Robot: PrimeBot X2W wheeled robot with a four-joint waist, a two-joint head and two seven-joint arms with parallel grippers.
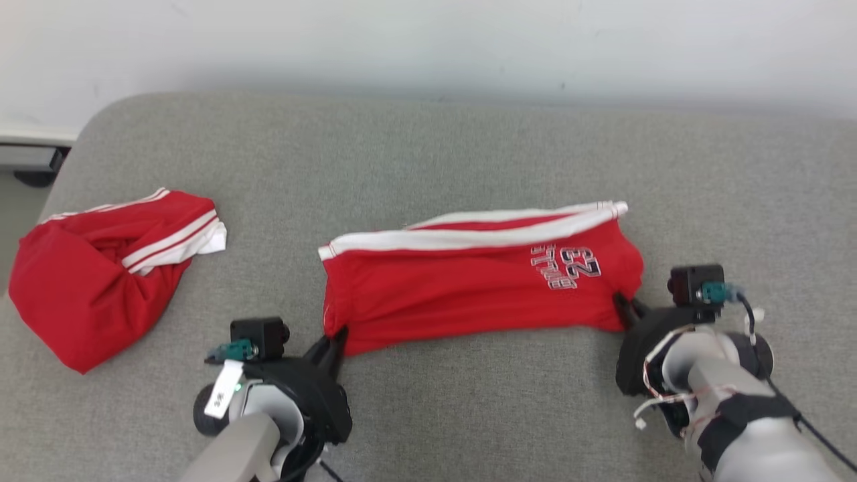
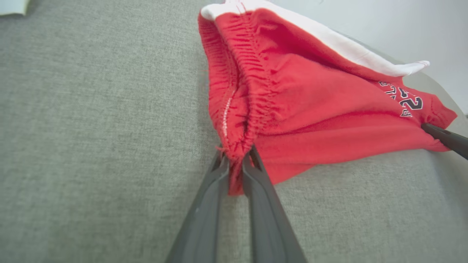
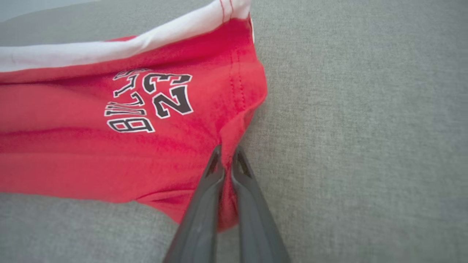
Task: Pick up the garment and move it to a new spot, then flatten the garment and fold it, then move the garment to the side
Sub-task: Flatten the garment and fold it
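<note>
Both tools are clamped on the red shorts (image 1: pixel 469 281), which lie stretched between them on the grey table (image 1: pixel 469 147). The left tool (image 2: pixel 236 155) is pinched shut on the gathered waistband corner. The right tool (image 3: pixel 226 153) is pinched shut on the leg hem, just beside the printed number. Each bite looks small, only a nip of cloth at the fingertips, so a quick or uneven lift could pull a corner free and let the shorts sag or twist from one tool. I can't tell whether each pinch holds every layer. If not, the lower layer could fall open and spoil the fold. A second red garment (image 1: pixel 87 294) lies crumpled well out beyond the left tool, and a sideways move that way could drag the shorts onto it.
</note>
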